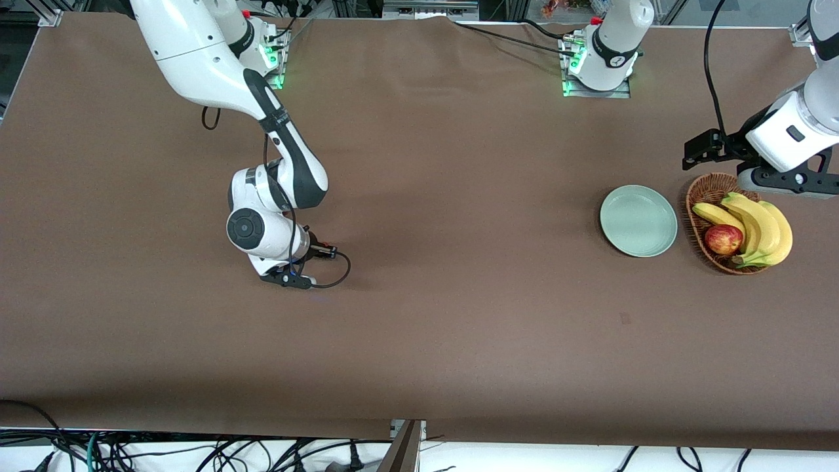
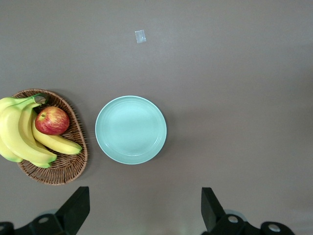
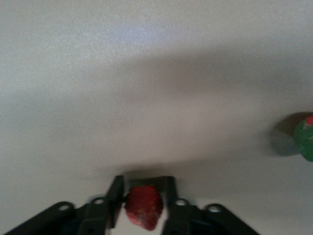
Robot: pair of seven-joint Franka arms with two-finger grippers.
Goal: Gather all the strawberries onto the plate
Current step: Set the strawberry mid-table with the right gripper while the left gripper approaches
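Observation:
My right gripper [image 3: 143, 205] is low over the table toward the right arm's end and is shut on a red strawberry [image 3: 143, 206]. In the front view the gripper [image 1: 288, 278] hides that berry. A second strawberry [image 3: 305, 139] with a green cap lies on the table close by; it does not show in the front view. A third berry is out of view. The mint-green plate [image 1: 638, 220] is bare, toward the left arm's end. My left gripper [image 1: 786, 183] waits open and empty, high above the basket's edge. Its wrist view shows the gripper [image 2: 145, 210] and the plate [image 2: 130, 129].
A wicker basket [image 1: 696, 196] with bananas [image 1: 760, 229] and a red-yellow apple [image 1: 723, 239] stands beside the plate, also in the left wrist view [image 2: 73, 166]. A small pale scrap [image 2: 141, 36] lies on the brown cloth nearer the front camera than the plate.

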